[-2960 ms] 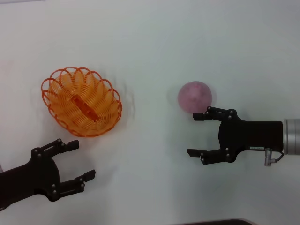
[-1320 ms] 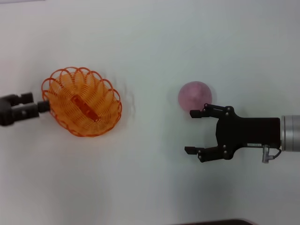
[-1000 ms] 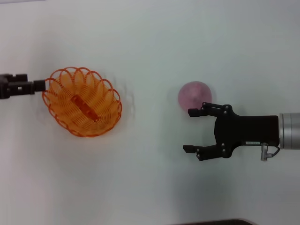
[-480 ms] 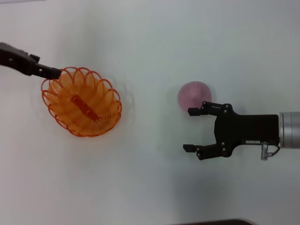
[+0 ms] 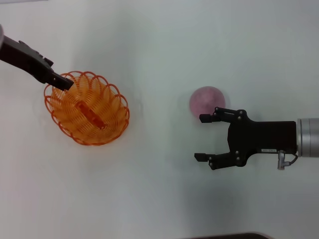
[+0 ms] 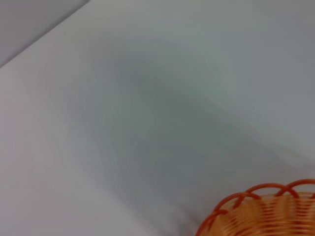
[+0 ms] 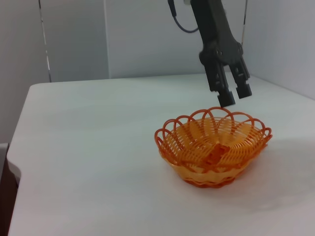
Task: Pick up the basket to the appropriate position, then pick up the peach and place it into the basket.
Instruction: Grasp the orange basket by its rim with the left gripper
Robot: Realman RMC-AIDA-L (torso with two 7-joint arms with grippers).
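Just above the basket rim, left gripper fingers hang parted.

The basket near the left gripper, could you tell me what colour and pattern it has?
The basket is orange and woven, with a scalloped rim, clearest in the right wrist view.

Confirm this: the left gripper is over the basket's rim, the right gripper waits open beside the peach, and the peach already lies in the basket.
Wrong on the peach: the head view shows it on the table beside the open right gripper, not in the basket. The left gripper is over the rim.
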